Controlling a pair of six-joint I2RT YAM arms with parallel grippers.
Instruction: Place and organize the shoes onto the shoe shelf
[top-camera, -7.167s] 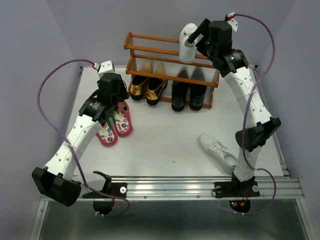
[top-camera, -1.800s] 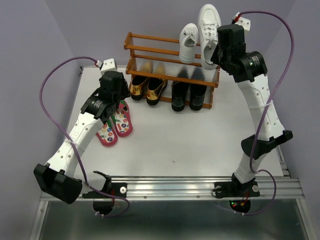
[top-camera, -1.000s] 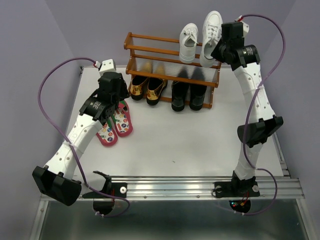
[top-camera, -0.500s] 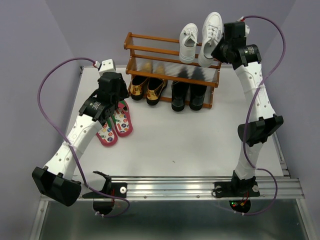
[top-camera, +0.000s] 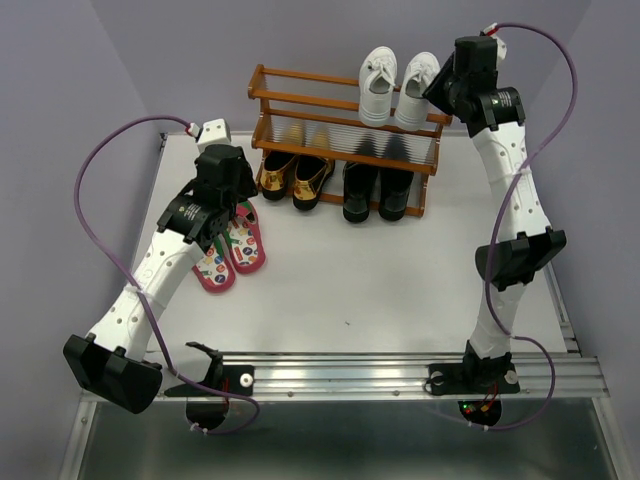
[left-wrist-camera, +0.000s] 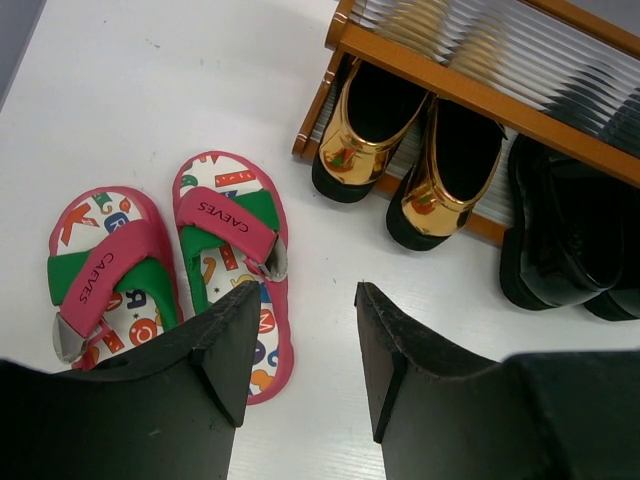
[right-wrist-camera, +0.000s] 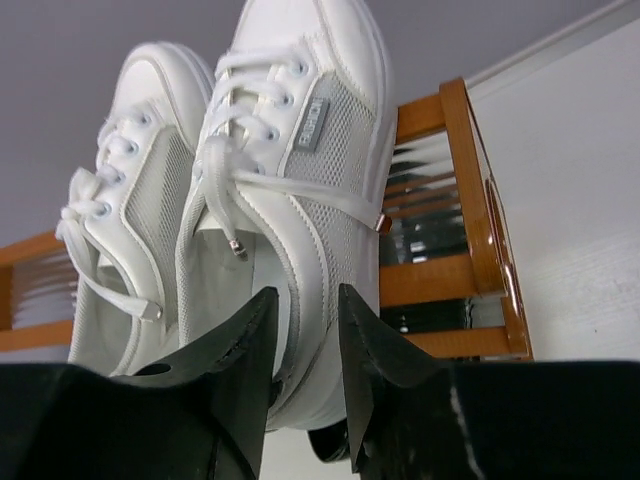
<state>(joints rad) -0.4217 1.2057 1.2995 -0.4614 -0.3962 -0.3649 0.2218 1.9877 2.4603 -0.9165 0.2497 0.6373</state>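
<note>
Left wrist view: left gripper (left-wrist-camera: 300, 345) hovers half-open and empty over the pink flip-flops (left-wrist-camera: 170, 255) on the table (left-wrist-camera: 130, 80), still to shelve. Farther back, the second white sneaker (right-wrist-camera: 300, 150) now sits flat on the top tier of the shelf (right-wrist-camera: 465, 150). Only the right wrist view shows the right gripper (right-wrist-camera: 305, 330) just cracked open around its heel.
</note>
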